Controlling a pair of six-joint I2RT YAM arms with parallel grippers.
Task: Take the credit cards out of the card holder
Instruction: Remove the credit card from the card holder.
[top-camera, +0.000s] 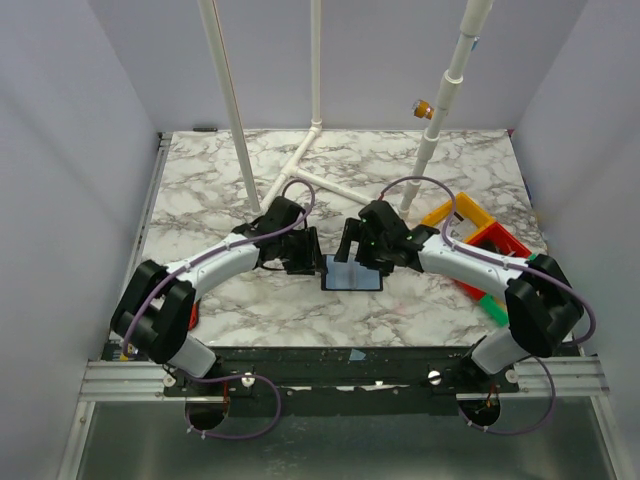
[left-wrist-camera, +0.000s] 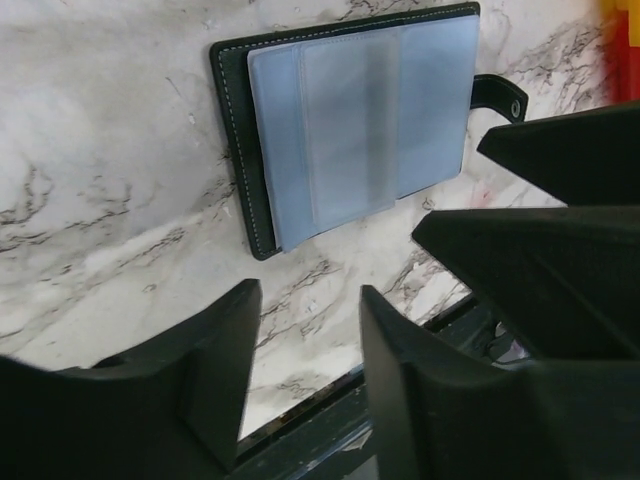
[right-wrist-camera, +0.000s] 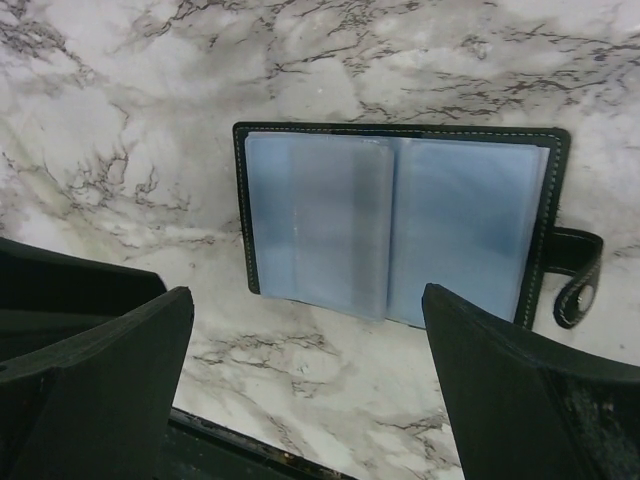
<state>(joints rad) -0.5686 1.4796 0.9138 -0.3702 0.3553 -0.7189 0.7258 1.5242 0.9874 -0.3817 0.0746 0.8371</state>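
Note:
The card holder (top-camera: 352, 275) lies open and flat on the marble table, between the two grippers. Its black stitched cover frames pale blue-grey sleeves (left-wrist-camera: 350, 120), and its snap tab (right-wrist-camera: 575, 275) sticks out at one side. Inside those sleeves (right-wrist-camera: 400, 220) I cannot make out separate credit cards. My left gripper (left-wrist-camera: 305, 300) hovers just off the holder's left edge, its jaws partly apart with nothing between them. My right gripper (right-wrist-camera: 308, 295) stands wide open over the table at the holder's near edge, empty. Its dark fingers (left-wrist-camera: 560, 150) show in the left wrist view.
Yellow (top-camera: 455, 213), red (top-camera: 497, 240) and green (top-camera: 492, 310) bins sit at the right, under the right arm. White pipes (top-camera: 300, 170) lie and stand at the back. The table's dark front rail (top-camera: 350, 355) runs close to the holder.

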